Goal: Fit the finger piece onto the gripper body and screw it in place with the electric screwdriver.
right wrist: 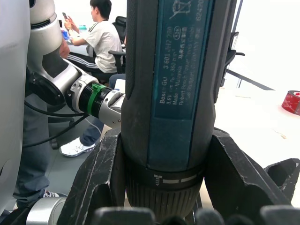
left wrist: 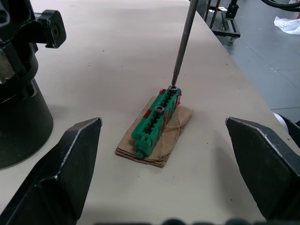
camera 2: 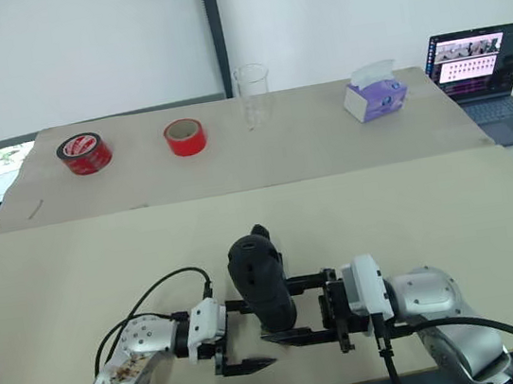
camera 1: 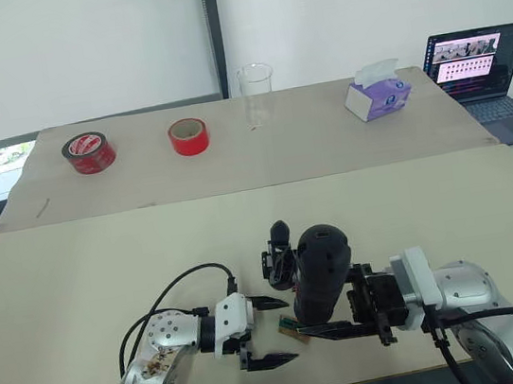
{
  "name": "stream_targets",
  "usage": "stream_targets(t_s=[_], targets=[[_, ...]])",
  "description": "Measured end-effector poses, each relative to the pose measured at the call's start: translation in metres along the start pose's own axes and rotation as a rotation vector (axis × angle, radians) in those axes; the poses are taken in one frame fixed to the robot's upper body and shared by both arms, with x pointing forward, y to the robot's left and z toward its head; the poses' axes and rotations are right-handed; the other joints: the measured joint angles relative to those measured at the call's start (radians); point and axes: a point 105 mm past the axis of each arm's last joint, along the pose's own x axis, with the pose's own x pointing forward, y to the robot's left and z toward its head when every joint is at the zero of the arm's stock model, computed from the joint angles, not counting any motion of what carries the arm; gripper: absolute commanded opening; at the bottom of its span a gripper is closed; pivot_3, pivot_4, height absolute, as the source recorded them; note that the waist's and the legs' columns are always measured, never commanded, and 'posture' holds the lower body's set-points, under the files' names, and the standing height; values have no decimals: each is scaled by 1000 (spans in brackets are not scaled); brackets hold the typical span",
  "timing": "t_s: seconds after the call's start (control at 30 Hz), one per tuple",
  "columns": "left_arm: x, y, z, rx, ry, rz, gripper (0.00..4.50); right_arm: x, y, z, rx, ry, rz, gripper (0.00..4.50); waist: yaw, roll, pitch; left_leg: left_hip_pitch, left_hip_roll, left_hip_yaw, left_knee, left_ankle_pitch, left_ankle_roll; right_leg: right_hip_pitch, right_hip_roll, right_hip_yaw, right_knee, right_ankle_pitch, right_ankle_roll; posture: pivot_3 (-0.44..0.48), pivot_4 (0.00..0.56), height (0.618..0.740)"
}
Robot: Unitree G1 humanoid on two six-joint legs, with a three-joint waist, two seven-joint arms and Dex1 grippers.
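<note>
My right gripper (camera 1: 325, 308) is shut on the electric screwdriver (camera 1: 320, 269), a thick black cylinder held upright near the table's front edge. Its thin metal bit (left wrist: 183, 42) comes down onto a screw at one end of a small green block (left wrist: 157, 117) lying on a tan card. Just behind the screwdriver, to its left, stands the black gripper body (camera 1: 278, 256); its rounded base (left wrist: 18, 108) shows beside the block. I cannot tell the finger piece apart from it. My left gripper (camera 1: 274, 330) is open, its fingers either side of the green block without touching it.
At the back of the table stand two red tape rolls (camera 1: 89, 152) (camera 1: 188, 136), a clear cup (camera 1: 257, 94), a purple tissue box (camera 1: 377, 94) and an open laptop (camera 1: 478, 65). A person (right wrist: 101, 37) sits off the table's left side.
</note>
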Motion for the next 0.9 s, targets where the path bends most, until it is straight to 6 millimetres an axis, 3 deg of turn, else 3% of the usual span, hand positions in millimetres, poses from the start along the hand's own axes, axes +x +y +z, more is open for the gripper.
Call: stream_targets(t_s=[0.9], targets=[[0,-1,0,-1,0,1,4500,0,-2,-2,-1,11,3,1916,0,0,0,0,0,0,0,0,0,0,0,0,0,0,0,0,150,740]])
